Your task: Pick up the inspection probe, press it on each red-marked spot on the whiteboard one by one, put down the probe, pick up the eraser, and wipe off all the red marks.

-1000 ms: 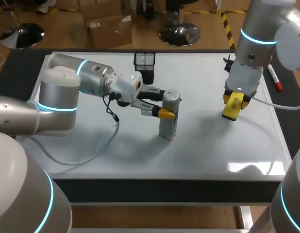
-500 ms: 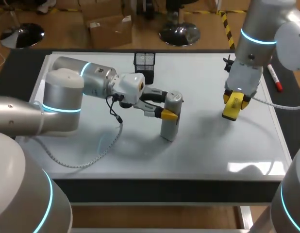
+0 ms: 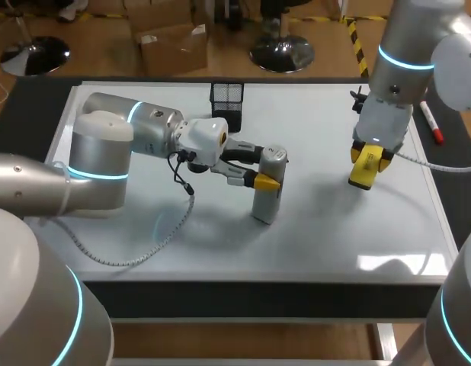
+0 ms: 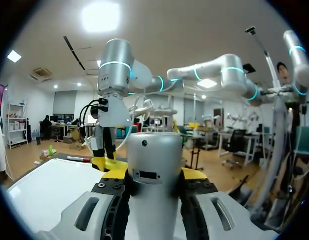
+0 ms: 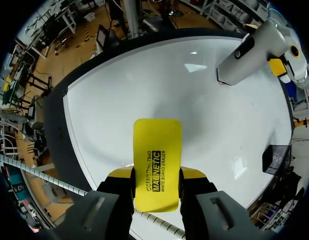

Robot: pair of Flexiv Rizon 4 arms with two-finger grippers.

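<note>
step: probing phase, by my read. The probe [image 3: 264, 202] stands upright with its foot on the whiteboard [image 3: 334, 229], so you're pressing a spot, not wiping yet.
left end effector [image 4: 154, 174]: closed on the probe, one yellow tip on each side of the upper body. It comes in side-on from 9 o'clock in the head view.
probe position: near board centre, slightly toward 3 o'clock. The wrist view shows it dead centre between the fingers with its top clear above them.
right end effector [image 5: 157, 176]: gripping the eraser [image 5: 157, 145]. The pad sticks out ahead of the fingers, pointing down at the board.
eraser position: hangs over the board's right part, at about 3 o'clock from the probe and well apart from it. Can't tell from these views whether it touches the surface; looks just above.
red marks: none you can pick out on the bare board. Whatever is under the probe's foot is hidden.
next move (judgement): lift the probe straight up, shift to the next marked spot if any is left, and press again. If not, set it down off to one side and let go.
then: the eraser is already in hand, so the pickup is done. You only need the right arm down onto the board to wipe.
watch: keep the probe vertical on lift-off, since a side-on grip up high could tip it. Clear the left arm out before the eraser sweeps toward 9 o'clock.
other: mesh cup [image 3: 227, 103] at 11 o'clock from the probe, near the far edge. It's clear of both arms.
</note>
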